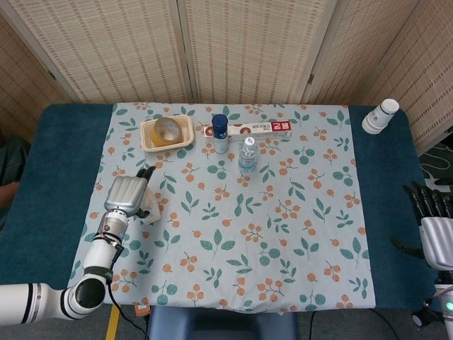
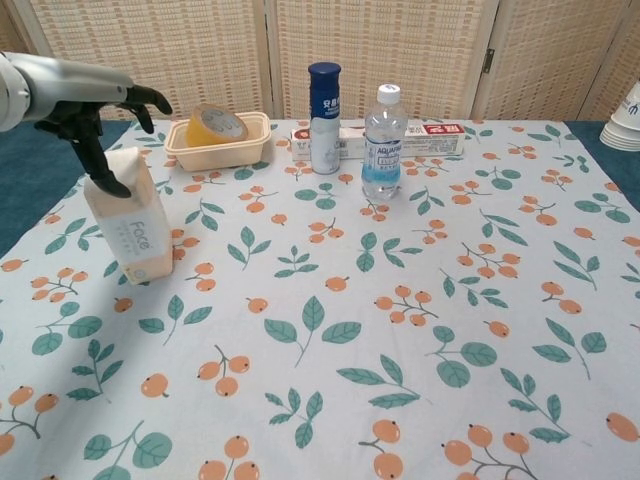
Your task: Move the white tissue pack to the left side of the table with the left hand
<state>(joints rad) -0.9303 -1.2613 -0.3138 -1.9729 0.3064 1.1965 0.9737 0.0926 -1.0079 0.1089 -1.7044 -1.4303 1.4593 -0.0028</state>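
Left hand [image 2: 95, 110]: fingers spread above the white tissue pack [image 2: 125, 225], thumb touching its top.
Tissue pack: upright on the tabletop's [image 2: 420, 330] left side.
Right hand [image 1: 432, 227]: open, off the right edge.

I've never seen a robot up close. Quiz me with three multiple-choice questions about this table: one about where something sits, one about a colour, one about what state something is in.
1. Where is the tray with the tape roll?
A. behind the tissue pack
B. at the near edge
C. beside the paper cups

2. What colour is the cap of the tall bottle?
A. red
B. dark blue
C. yellow

3. How is the tissue pack placed?
A. lying flat
B. lifted clear of the table
C. standing on end on the cloth

Answers:
1. A, it sits farther back, near the screen.
2. B, dark blue; the water bottle beside it has a white cap.
3. C, its base rests on the cloth, with the left robot hand at its top.
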